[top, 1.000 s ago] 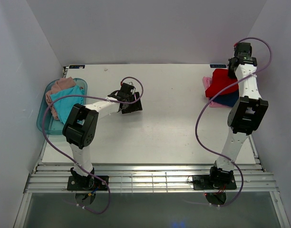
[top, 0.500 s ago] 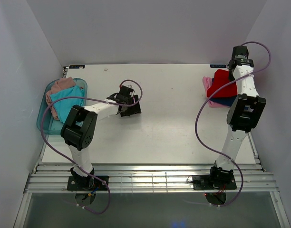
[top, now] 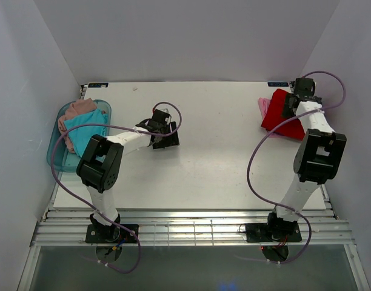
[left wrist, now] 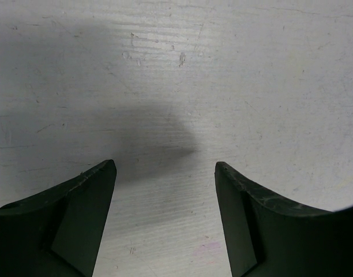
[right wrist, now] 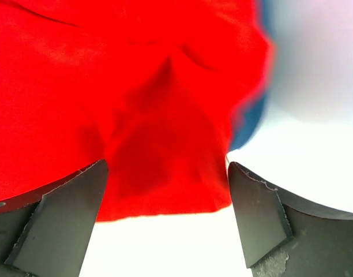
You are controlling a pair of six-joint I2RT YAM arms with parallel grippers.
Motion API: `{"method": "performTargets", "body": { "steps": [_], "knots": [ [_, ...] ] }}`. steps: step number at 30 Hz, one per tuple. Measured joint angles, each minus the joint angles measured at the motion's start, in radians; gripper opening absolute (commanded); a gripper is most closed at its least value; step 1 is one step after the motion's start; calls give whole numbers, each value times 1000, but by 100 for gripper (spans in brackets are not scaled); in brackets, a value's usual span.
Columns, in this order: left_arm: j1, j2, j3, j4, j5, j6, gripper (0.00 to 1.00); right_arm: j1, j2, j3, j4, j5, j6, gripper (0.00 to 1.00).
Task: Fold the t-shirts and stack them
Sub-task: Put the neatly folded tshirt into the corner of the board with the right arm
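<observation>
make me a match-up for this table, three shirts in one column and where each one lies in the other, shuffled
Shirts:
1. red shirt
2. turquoise shirt
3. light pink shirt

Places:
A. in the tub at the left
B. top of the pile at the right
C. under the red one, only its edge showing

Pairs: 1-B, 2-A, 3-C
</observation>
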Motion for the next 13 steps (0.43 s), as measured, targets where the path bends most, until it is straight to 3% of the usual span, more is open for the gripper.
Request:
{"method": "performTargets", "body": {
  "steps": [7, 13],
  "knots": [
    [0, 0, 44, -11, -8, 8, 80, 24, -280, -57, 93, -72, -1, 90],
    [0, -1, 64, -11, -22, 27, 80, 66, -390, -63, 108, -174, 5, 90]
  ]
}}
